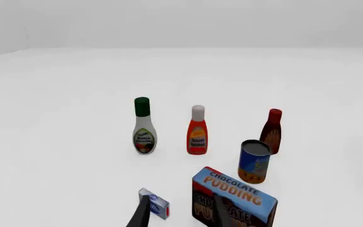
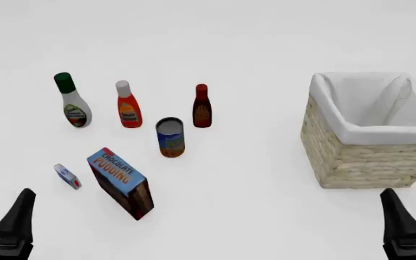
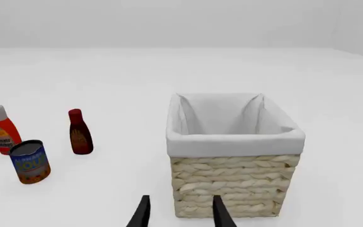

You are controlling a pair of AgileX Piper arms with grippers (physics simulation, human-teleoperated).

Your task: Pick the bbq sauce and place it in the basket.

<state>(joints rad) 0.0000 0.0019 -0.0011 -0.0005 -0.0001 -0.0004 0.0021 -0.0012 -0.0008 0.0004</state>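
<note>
Left tool and right tool both parked low at near worktop edge, fingers spread, nothing held. BBQ sauce upright, far-left cluster, just behind blue can, right of red-orange bottle. Basket well apart to right, nothing visible inside. Risk: slim bottle tips on approach; reaching fingers clip can or neighbour bottle, grabbing wrong bottle.

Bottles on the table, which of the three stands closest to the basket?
The bbq sauce, the slim dark reddish-brown bottle with the red cap. The white-capped red-orange bottle and green-capped white bottle stand farther from the basket.
</note>
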